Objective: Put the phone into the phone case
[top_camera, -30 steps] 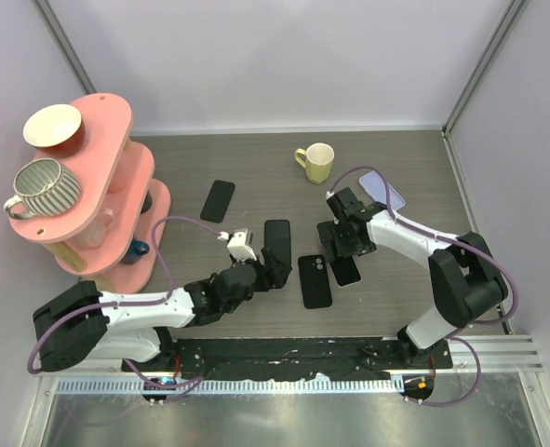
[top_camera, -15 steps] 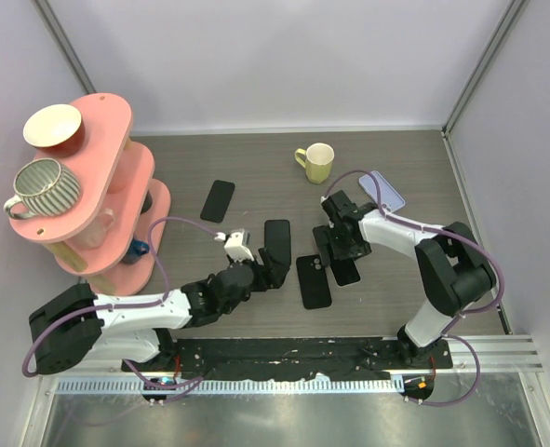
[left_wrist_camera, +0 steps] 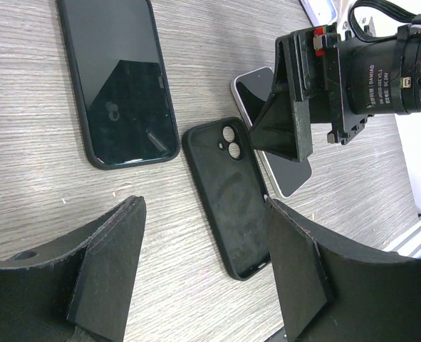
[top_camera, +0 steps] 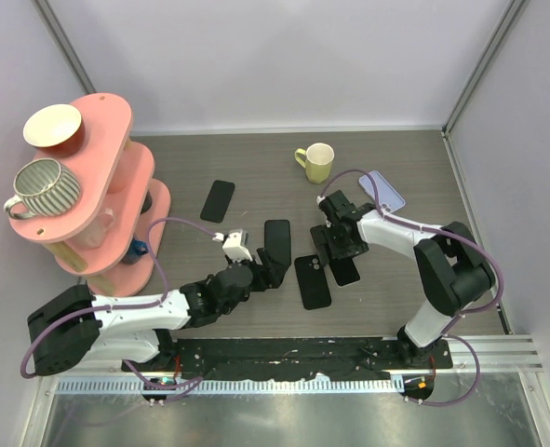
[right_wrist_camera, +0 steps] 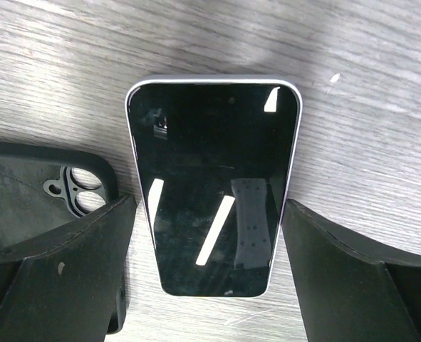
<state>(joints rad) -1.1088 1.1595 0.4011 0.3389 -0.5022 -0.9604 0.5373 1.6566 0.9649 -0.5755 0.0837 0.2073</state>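
Showing the near middle of the grey wood-grain tabletop (right_wrist_camera: 352,64): the left claw (left_wrist_camera: 204,214) gapes wide and empty, close to the empty black rubber phone case (left_wrist_camera: 231,206), which lies hollow side up. Just beside the case, flat and face up, lies the slim white-edged phone with a black glass screen (right_wrist_camera: 214,185). The right claw (right_wrist_camera: 210,214) straddles its width, spread wide and gripping nothing. Risks, as judged: the thin edges offer little purchase, so closing fingers may skid off or pivot the phone into the case, and the unheld case would likely slide under pressing. Farther off, a black cased phone (left_wrist_camera: 117,78), a lavender phone or case (top_camera: 391,196) and a yellow ceramic mug (top_camera: 317,163) invite a mistaken pick.
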